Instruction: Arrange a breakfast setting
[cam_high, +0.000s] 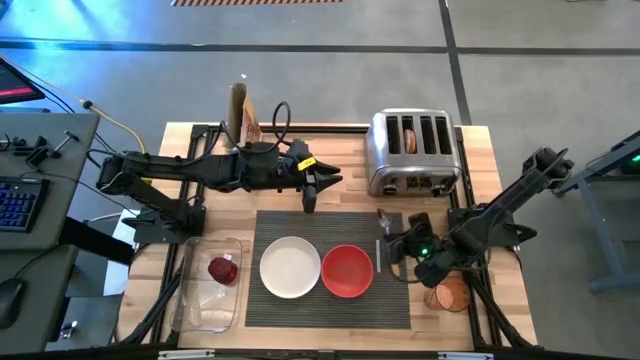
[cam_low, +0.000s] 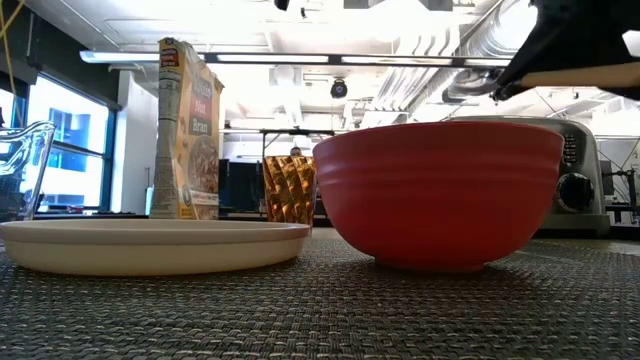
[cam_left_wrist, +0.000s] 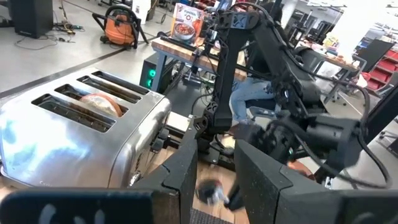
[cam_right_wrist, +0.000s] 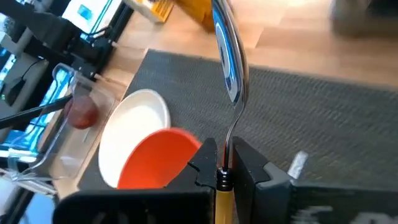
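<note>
Gripped by its wooden handle between the closed fingers of the right hand (cam_right_wrist: 221, 167), the wooden-handled metal spoon (cam_right_wrist: 227, 68) is held above the right part of the dark grey ribbed rectangular mat (cam_high: 332, 308), its long axis running straight out from the hand and its metal bowl pointing away from the wrist toward the back of the light wooden desk (cam_high: 480, 150). On the mat the small white round plate (cam_high: 290, 267) and the red bowl (cam_high: 347, 271) are set side by side, just beside each other, the bowl to the right. A dark red fruit (cam_high: 223, 269) is seen lying in the clear plastic tray (cam_high: 205, 310) left of the mat, and a bagel half (cam_high: 453, 293) rests in a slot of the toaster. The left hand (cam_high: 309, 197) is held near the mat's rear edge, beside the chrome four-slot toaster (cam_high: 414, 152), its fingers parted and nothing between them.
</note>
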